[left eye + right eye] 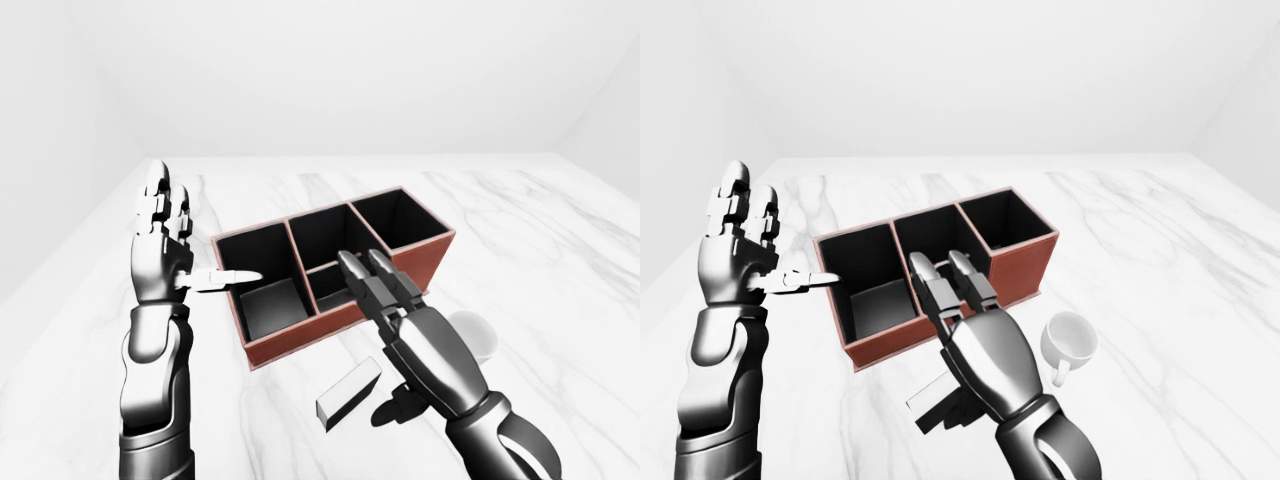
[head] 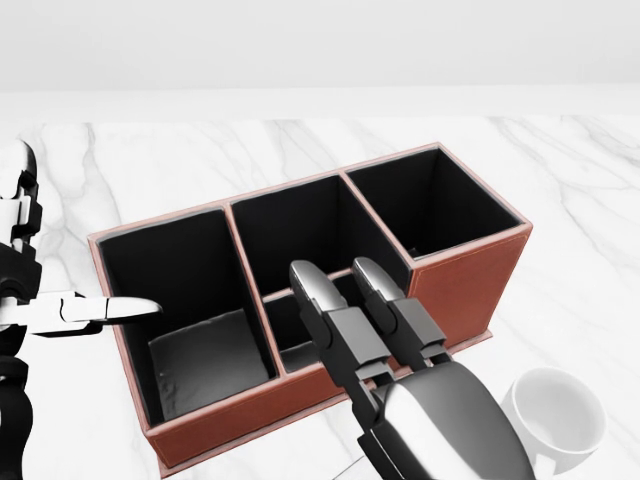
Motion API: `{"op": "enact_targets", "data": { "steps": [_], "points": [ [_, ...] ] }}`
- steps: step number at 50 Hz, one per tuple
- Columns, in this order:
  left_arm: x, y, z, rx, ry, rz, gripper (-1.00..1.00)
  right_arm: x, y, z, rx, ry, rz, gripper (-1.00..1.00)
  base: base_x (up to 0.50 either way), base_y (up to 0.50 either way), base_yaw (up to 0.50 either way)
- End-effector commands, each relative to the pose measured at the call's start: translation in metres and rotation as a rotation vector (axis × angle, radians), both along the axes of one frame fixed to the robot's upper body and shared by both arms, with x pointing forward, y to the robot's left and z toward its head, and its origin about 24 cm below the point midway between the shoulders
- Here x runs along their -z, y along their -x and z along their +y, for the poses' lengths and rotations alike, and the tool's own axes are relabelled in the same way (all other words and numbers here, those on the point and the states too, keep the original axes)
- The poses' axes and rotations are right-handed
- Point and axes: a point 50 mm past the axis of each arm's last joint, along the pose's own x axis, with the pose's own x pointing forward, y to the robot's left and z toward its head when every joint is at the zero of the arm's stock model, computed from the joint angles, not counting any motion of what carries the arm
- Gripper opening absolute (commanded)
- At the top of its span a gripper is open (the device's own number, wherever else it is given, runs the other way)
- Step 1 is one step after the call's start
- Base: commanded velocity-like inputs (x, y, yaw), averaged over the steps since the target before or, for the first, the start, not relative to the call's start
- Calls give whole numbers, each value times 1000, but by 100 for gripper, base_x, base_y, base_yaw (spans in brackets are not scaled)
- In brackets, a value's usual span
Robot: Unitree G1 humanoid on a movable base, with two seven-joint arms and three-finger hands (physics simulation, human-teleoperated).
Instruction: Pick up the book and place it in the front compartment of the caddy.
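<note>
Lying flat on the glossy, grey-veined marble table, the book is a thin slab with a pale cover and a dark spine edge, its long axis running from the lower left to the upper right of the left-eye view, the far end aimed toward the caddy. It sits just below the caddy's near wall and just beside the right hand, apart from both as far as this view tells. The caddy is a long rust-brown box with matte black inner walls, split into three large bays and a smaller low one at its near side; it stands skewed, rising toward the right of the view. The right hand, dark polished metal, hangs over the small bay with fingers stretched straight and empty. The left hand stands upright to the left of the caddy, fingers spread, its pale thumb poking toward the leftmost bay. A smooth white cup rests to the right, near the caddy.
</note>
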Motion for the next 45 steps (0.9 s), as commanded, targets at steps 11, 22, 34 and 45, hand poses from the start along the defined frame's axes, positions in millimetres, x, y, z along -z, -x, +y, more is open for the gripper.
{"op": "enact_targets", "data": {
  "steps": [11,22,34,45],
  "points": [
    [0,-2,3,-7,1,2,100,14,9,11,-35,2,32,100,0,0,0],
    [0,-2,3,-7,1,6,100,18,12,15,-51,11,33,100,0,0,0],
    [1,-3,4,-8,2,11,100,32,16,19,-61,25,64,100,0,0,0],
    [0,-4,4,-9,2,6,100,37,16,20,-67,29,73,100,0,0,0]
  ]
}}
